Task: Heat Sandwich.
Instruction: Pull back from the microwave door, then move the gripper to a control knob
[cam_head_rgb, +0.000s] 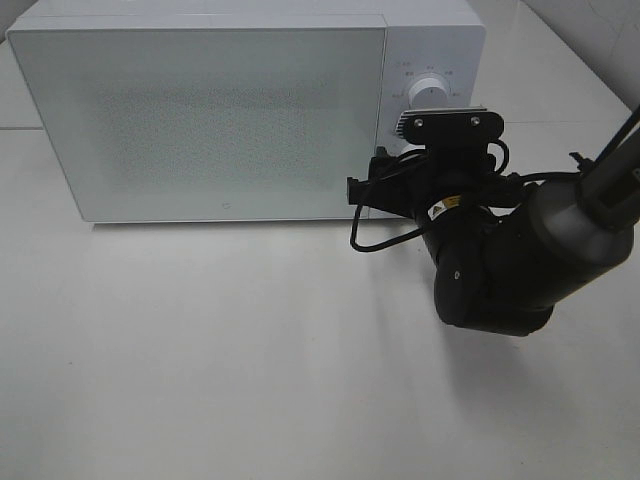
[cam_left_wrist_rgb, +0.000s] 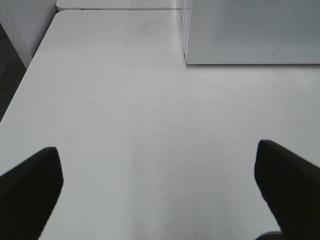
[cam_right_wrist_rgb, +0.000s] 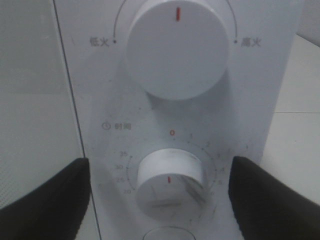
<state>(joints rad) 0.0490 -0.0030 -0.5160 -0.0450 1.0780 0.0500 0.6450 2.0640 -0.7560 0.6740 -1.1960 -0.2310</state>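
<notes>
Noted right arm (cam_head_rgb: 500, 270) nearest the high camera, dark, reaching in from the right edge over the table (cam_head_rgb: 250, 380) toward the microwave (cam_head_rgb: 250, 12). Found its wrist camera (cam_head_rgb: 447, 122) just in front of the control panel (cam_head_rgb: 440, 45), at the right end of the oven front. Cannot make out the right gripper from above; hidden under wrist and cables.

Checked right wrist view: right gripper (cam_right_wrist_rgb: 160, 192) aimed squarely at the panel. Black fingers (cam_right_wrist_rgb: 45, 200) spread wide, one on each side of the lower knob (cam_right_wrist_rgb: 170, 182). Clear gap on both sides, nothing gripped. Read lower knob as the timer dial: numbered scale around it, red mark pointing up toward the 0. Knob face looks slightly smeared. Logged upper knob (cam_right_wrist_rgb: 176, 47) above it, red mark straight up, between two printed labels.

Logged door (cam_head_rgb: 200, 120) shut, frosted white, covering left and middle of the oven front.

Checked left wrist view: left gripper (cam_left_wrist_rgb: 160, 185) spread to the full, fingers (cam_left_wrist_rgb: 30, 185) well apart, holding nothing, above bare white table. Saw a near corner of the microwave farther off.

Looked for sandwich: shows in no view; position cannot be told.
</notes>
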